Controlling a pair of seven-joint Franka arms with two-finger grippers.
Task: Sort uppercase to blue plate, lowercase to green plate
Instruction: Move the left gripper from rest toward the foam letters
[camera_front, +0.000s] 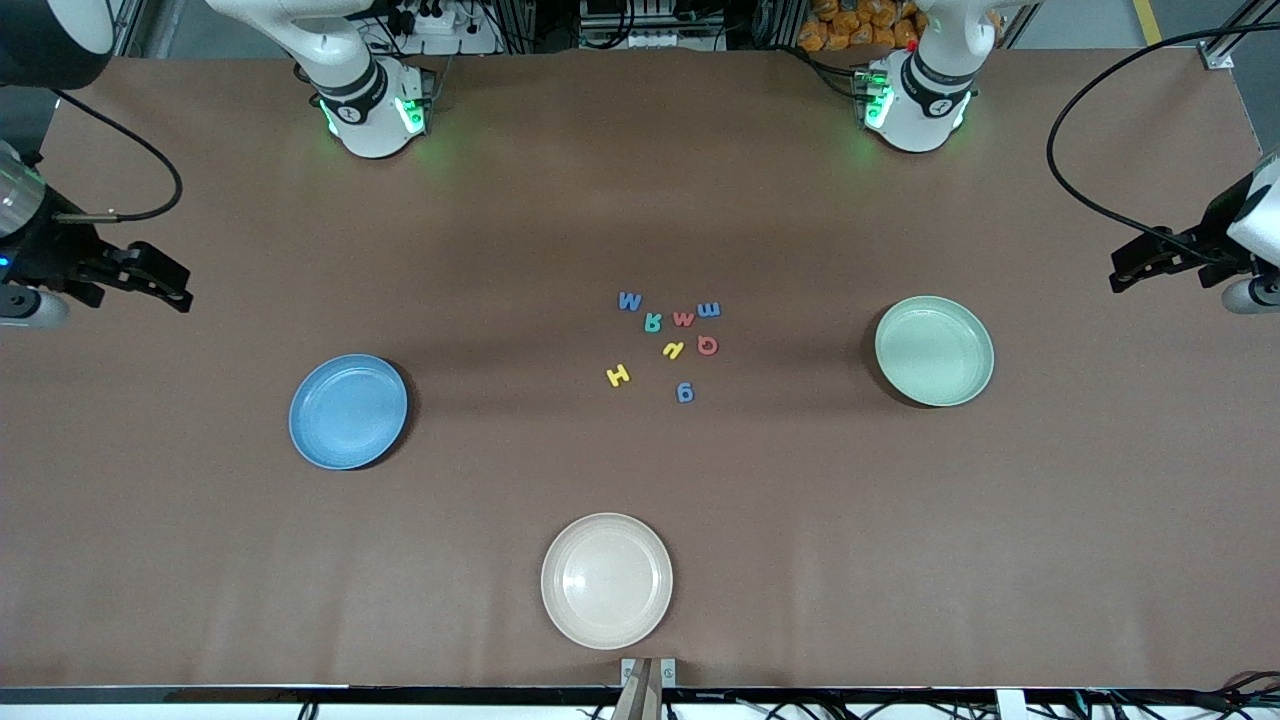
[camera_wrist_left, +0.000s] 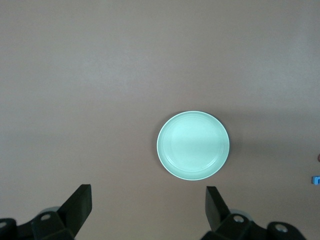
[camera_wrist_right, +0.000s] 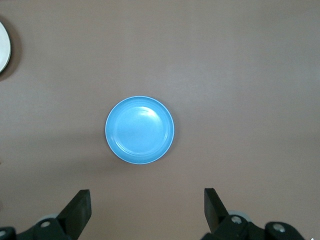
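Eight foam letters lie clustered mid-table. The uppercase ones are blue M (camera_front: 629, 300), teal R (camera_front: 652, 322), red Q (camera_front: 708, 345) and yellow H (camera_front: 619, 376). The lowercase ones are red m (camera_front: 684, 318), blue m (camera_front: 708, 309), yellow h (camera_front: 672, 350) and blue g (camera_front: 685, 392). The blue plate (camera_front: 348, 411) (camera_wrist_right: 139, 130) sits empty toward the right arm's end, the green plate (camera_front: 934, 350) (camera_wrist_left: 193, 145) empty toward the left arm's end. My right gripper (camera_front: 183, 287) (camera_wrist_right: 147, 195) hangs open high above the table at its own end. My left gripper (camera_front: 1118, 272) (camera_wrist_left: 148, 192) waits open likewise.
A cream-white plate (camera_front: 606, 580) (camera_wrist_right: 2, 47) sits empty near the table's front edge, nearer the camera than the letters. Black cables (camera_front: 1090, 190) trail from both wrists over the table ends. Bare brown tabletop (camera_front: 500, 250) surrounds the letters.
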